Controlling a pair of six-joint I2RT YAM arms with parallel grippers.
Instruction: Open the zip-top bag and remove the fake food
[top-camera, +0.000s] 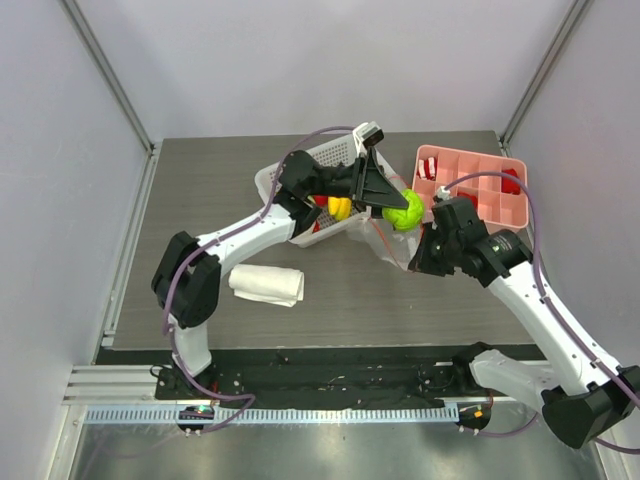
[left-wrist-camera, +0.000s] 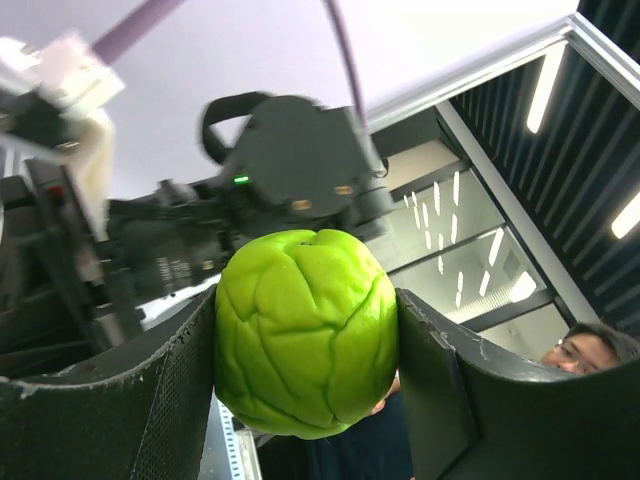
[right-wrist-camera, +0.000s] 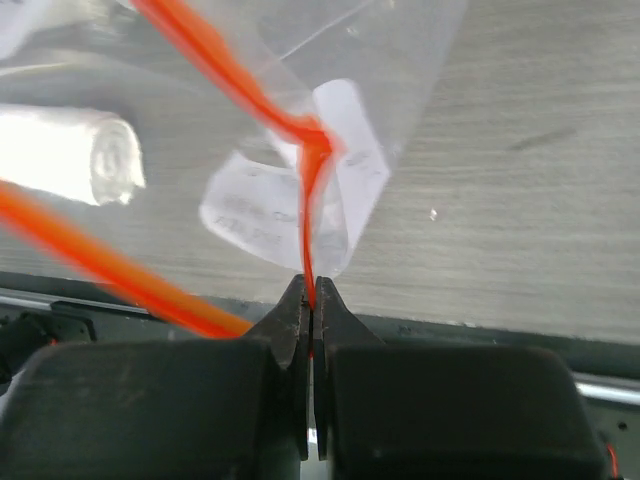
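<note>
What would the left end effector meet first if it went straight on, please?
Probably the right arm, just behind the green fake food the left end effector grips; depth is unclear.

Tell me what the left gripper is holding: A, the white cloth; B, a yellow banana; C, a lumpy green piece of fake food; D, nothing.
C: the left gripper has a finger pressed against each side of the green food, while the right gripper pinches the bag by its orange strip.
</note>
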